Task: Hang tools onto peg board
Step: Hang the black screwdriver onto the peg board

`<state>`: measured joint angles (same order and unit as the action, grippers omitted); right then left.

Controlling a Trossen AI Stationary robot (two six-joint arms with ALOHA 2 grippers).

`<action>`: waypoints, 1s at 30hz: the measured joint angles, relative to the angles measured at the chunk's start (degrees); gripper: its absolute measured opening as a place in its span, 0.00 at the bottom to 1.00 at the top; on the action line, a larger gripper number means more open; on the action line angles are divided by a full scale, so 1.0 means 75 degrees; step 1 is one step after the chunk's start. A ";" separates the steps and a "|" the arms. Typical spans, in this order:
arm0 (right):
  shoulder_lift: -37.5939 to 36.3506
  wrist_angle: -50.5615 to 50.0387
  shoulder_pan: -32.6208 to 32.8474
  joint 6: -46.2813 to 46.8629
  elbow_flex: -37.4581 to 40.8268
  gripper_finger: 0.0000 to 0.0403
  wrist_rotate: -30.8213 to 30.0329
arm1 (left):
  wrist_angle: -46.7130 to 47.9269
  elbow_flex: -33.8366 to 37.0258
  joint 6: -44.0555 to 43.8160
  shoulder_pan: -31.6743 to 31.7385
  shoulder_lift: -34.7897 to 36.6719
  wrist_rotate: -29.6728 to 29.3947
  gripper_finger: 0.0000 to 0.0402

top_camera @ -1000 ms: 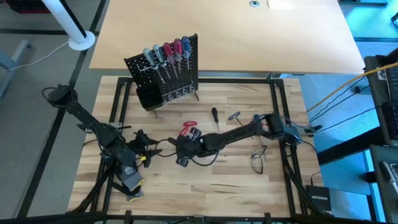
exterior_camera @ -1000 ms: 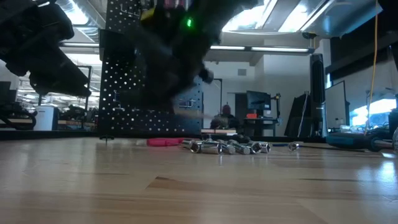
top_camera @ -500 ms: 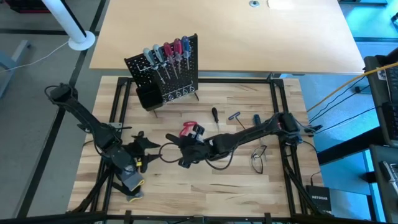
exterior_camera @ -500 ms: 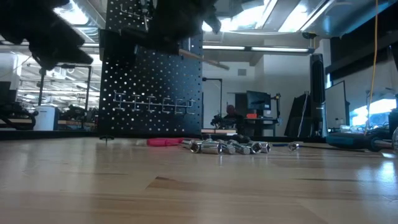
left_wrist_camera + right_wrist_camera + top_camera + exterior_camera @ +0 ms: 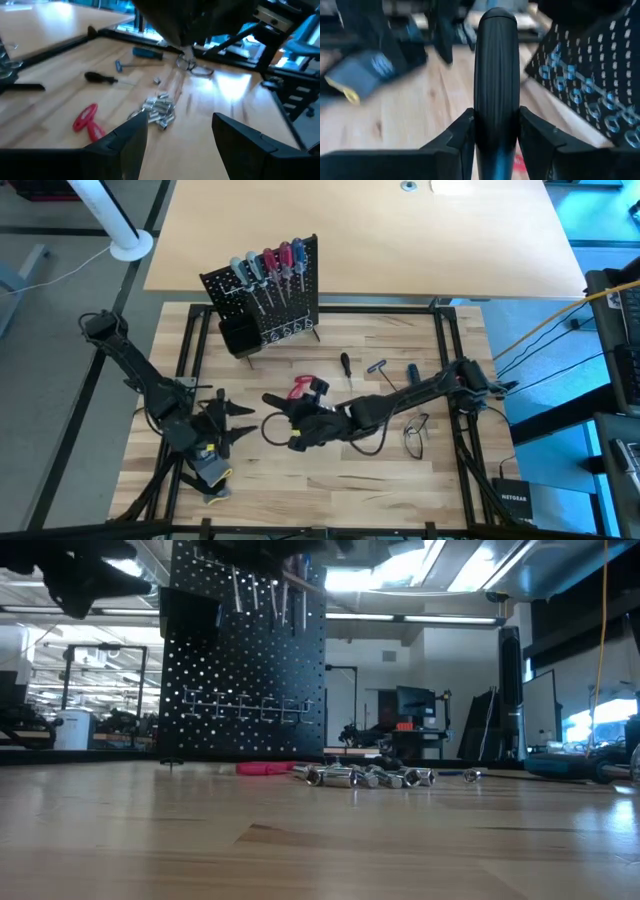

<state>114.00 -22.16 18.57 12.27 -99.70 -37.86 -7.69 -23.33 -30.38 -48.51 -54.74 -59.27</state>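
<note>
From above, the peg board (image 5: 265, 300) stands upright at the far left of the wooden table (image 5: 400, 480), with five screwdrivers already hanging in a row along its top and a black bin at its lower corner. The right gripper (image 5: 276, 405) is stretched across to mid-table, while the left gripper (image 5: 240, 423) waits just beside it with fingers spread and nothing between them. Loose on the table lie the red-handled pliers (image 5: 300, 388), a black screwdriver (image 5: 345, 364) and a blue-handled tool (image 5: 412, 372).

At table height, the board fills the left, and a cluster of silver bits (image 5: 365, 776) lies on the wood beyond a strip of red handle.

The left wrist view shows its two fingers apart over the pliers, bits and black screwdriver.

In the right wrist view, the two fingers pinch a black ribbed handle (image 5: 495, 75), standing straight up between them, with the board's holes off to one side.

I judge that the step in hand is handing this tool over to the left gripper; the next move calls for the left gripper to meet the right one and take it
</note>
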 joint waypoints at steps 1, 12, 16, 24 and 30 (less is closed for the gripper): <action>-0.0065 0.0138 0.0027 -0.0148 0.0000 0.31 0.0039 | -0.0130 0.0000 0.0146 0.0000 0.0000 0.0000 0.52; -0.0294 0.2696 -0.0137 -0.1933 0.0000 0.31 0.1839 | -0.1080 0.0000 0.0383 0.0500 -0.0002 0.0200 0.52; -0.0294 0.3746 -0.0546 -0.2469 0.0000 0.31 0.3018 | -0.2186 0.0000 0.1619 0.0797 -0.0003 0.0956 0.52; -0.0272 0.5032 -0.1103 -0.2631 0.0000 0.31 0.5132 | -0.4247 -0.0003 0.3719 0.1157 0.0000 0.1287 0.52; -0.0166 0.5851 -0.1073 -0.2760 0.0000 0.31 0.5666 | -0.4879 -0.0003 0.4391 0.1569 -0.0009 0.1707 0.52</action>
<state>112.75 21.72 10.52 -8.43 -99.70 4.63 -44.29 -23.35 2.55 -36.74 -54.81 -46.46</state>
